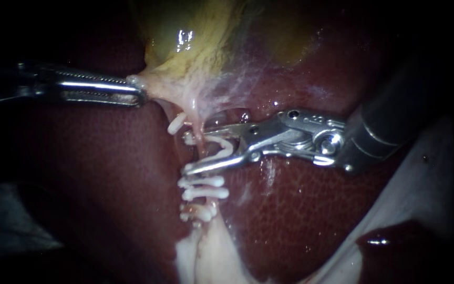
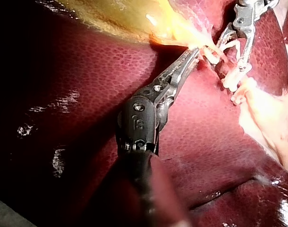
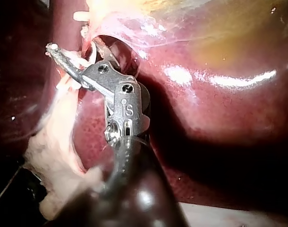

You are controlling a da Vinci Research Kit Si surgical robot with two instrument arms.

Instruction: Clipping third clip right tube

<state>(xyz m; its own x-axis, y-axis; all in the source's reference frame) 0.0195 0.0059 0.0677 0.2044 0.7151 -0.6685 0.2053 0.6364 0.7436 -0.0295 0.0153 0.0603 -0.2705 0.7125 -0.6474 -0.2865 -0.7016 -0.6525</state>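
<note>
right instrument (image 1: 187, 152) holding clip (image 1: 225, 145) astride tube (image 1: 199, 131), endoscope

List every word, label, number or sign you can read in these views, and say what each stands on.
None on the liver, the gallbladder or the applied clips.
Left instrument: one small stamped mark behind its jaws, no word to quote.
Right instrument: the same kind of mark behind its jaws, which hold a clip; no word to quote.

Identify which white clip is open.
The clip in the right instrument, spread wide around the tube; the others lie squeezed flat.
</note>
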